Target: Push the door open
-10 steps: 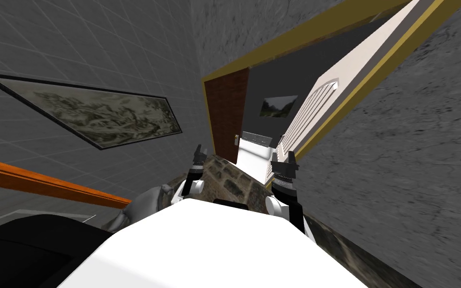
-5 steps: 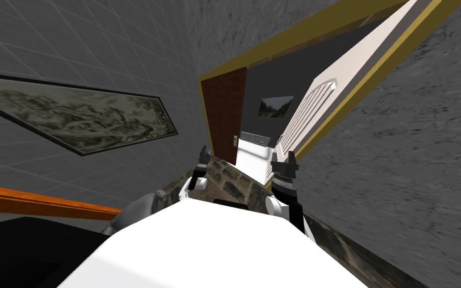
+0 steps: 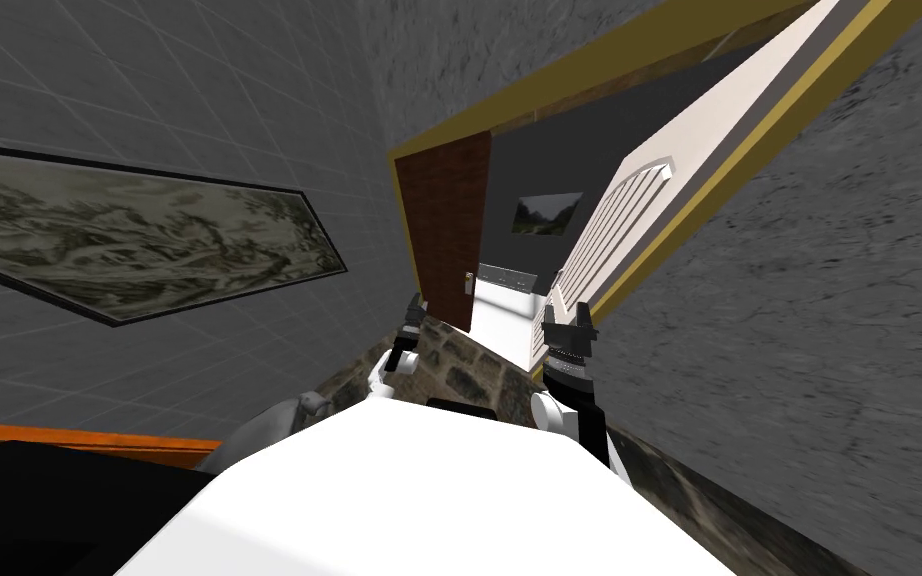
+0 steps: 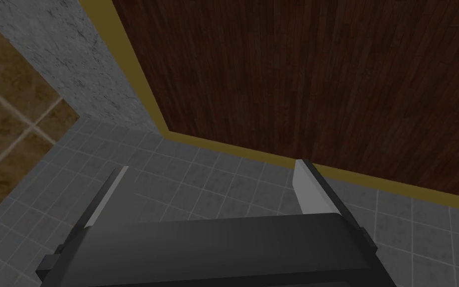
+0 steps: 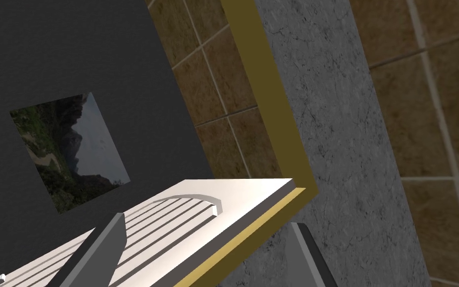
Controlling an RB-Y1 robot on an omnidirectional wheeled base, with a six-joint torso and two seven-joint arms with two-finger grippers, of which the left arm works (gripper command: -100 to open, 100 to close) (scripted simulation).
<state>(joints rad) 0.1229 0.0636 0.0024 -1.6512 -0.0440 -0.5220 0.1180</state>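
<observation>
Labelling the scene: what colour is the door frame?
Mustard yellow; door frame clearest in left wrist view.

A mottled brown-and-grey stone-patterned floor [image 3: 454,365] runs as a narrow strip up to a yellow-framed doorway [image 3: 569,72]. Past the threshold lies a bright white floor [image 3: 499,305]. A dark brown wooden door [image 3: 446,230] stands with its foot at the left side of that threshold.

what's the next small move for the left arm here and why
Probably ease the left gripper forward until it meets the brown door and push. Its open fingers point at the door's face just past the yellow frame, with a gap seemingly left. The white slatted door beside it stands swung wide, so the brown one is what narrows the way.
</observation>
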